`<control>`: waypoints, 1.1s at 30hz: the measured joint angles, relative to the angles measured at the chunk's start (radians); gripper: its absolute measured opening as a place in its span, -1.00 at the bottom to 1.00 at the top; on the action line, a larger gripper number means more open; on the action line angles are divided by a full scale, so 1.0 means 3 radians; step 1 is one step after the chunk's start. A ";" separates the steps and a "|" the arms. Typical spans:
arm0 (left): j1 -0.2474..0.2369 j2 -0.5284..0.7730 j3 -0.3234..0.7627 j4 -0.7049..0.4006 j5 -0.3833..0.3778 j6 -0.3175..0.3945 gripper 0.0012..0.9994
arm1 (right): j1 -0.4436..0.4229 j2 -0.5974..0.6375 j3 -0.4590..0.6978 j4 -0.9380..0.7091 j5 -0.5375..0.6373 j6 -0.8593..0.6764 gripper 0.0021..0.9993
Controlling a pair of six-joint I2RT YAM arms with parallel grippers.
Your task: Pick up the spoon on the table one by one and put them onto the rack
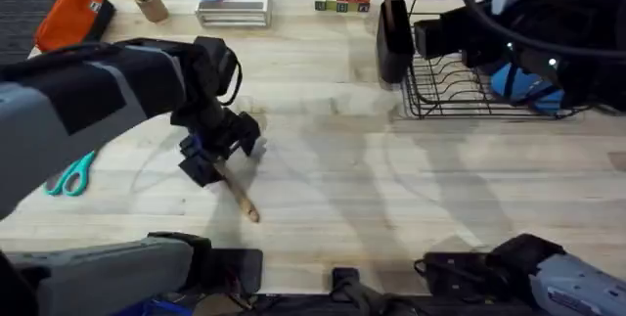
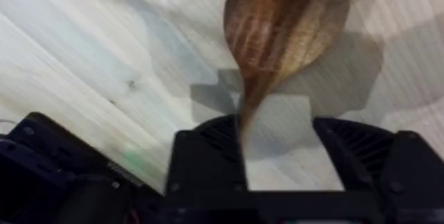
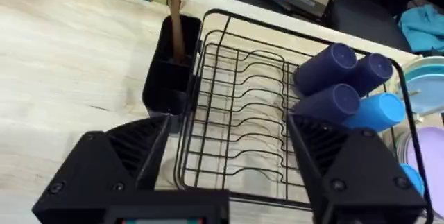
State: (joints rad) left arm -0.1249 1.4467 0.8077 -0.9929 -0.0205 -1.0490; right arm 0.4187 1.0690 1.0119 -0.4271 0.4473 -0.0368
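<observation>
Pale wood table [image 1: 391,179] w/ rack [image 1: 469,91]; left pincer [image 1: 217,152] closing around spoon [image 1: 240,199], right pincer [image 3: 225,161] wide.

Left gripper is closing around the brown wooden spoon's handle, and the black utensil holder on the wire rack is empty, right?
Not empty. The right wrist view shows a brown wooden handle standing in the black utensil holder of the wire rack. The left gripper is closing around the wooden spoon's handle.
</observation>
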 joint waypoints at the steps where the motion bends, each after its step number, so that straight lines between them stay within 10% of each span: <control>1: 0.0000 0.0003 0.0003 0.0015 0.0014 -0.0007 0.28 | 0.0000 0.0000 0.0000 0.0000 -0.0001 0.0000 0.99; 4: -0.0006 0.0011 0.0006 0.0066 0.0056 -0.0016 -0.03 | 0.0000 0.0000 0.0000 0.0000 0.0000 0.0000 0.99; 5: -0.0006 0.0024 0.0017 0.0066 0.0070 -0.0024 -0.40 | 0.0000 -0.0001 0.0000 0.0000 0.0000 0.0000 0.99; 11: -0.0005 0.0024 0.0018 0.0017 0.0030 -0.0024 -0.86 | 0.0000 -0.0001 0.0000 0.0000 0.0000 0.0000 0.99; 33: -0.0006 0.0214 0.0510 -0.0021 0.0030 0.0007 -0.92 | 0.0000 -0.0001 0.0000 0.0306 0.0001 0.0000 0.99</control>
State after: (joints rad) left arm -0.1267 1.5108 0.9606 -0.9991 -0.0116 -1.0468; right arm 0.4187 1.0688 1.0119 -0.3351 0.4477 -0.0368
